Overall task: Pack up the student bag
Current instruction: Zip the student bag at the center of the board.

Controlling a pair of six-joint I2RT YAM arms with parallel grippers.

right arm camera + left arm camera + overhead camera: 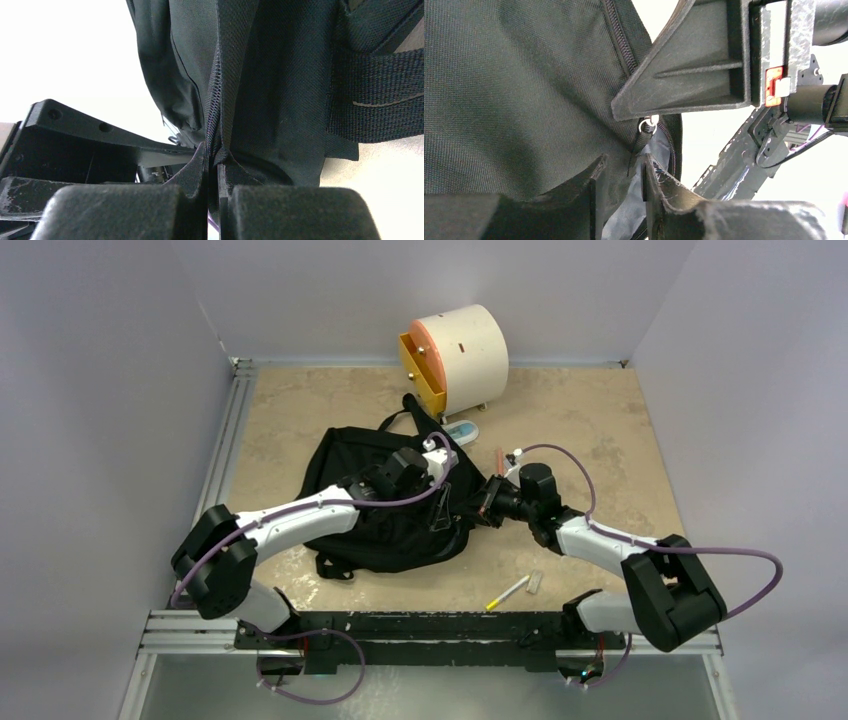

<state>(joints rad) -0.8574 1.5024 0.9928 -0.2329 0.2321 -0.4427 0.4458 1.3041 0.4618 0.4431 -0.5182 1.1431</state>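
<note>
Black student bag point(400, 535) has its edge pinched in the right tool point(212, 161).

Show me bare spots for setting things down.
Bare: the table's far-left stretch between rail and student bag; far-right stretch beside the drawer box. Crowded: bag's right edge around the right gripper, and the front by the pen.

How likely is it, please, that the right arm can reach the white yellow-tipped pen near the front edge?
Probably yes, after letting go: nothing covers the white yellow-tipped pen, but the right fingers are shut on the black fabric backpack.
</note>
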